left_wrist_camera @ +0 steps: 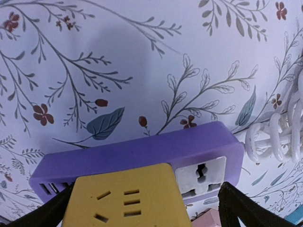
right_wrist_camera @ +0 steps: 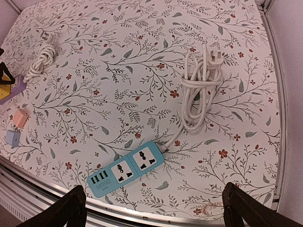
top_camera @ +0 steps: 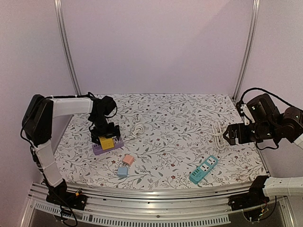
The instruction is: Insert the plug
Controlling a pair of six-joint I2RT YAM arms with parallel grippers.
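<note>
A yellow cube plug (top_camera: 107, 142) sits in a socket of the purple power strip (top_camera: 97, 150) at the left of the table. In the left wrist view the yellow plug (left_wrist_camera: 125, 198) stands on the purple strip (left_wrist_camera: 142, 151), beside a free white socket (left_wrist_camera: 201, 177). My left gripper (top_camera: 105, 134) hovers over the plug, its fingers spread either side of it (left_wrist_camera: 144, 196), with a gap on the right side. My right gripper (top_camera: 229, 135) is open and empty at the far right, above the table (right_wrist_camera: 154, 198).
A teal power strip (top_camera: 204, 169) (right_wrist_camera: 127, 169) lies front right with its coiled white cable (top_camera: 218, 133) (right_wrist_camera: 201, 87). A pink cube (top_camera: 128, 160) and a pale blue cube (top_camera: 122, 171) lie near the front centre. The purple strip's white cable (top_camera: 138, 129) (left_wrist_camera: 279, 132) is coiled behind it.
</note>
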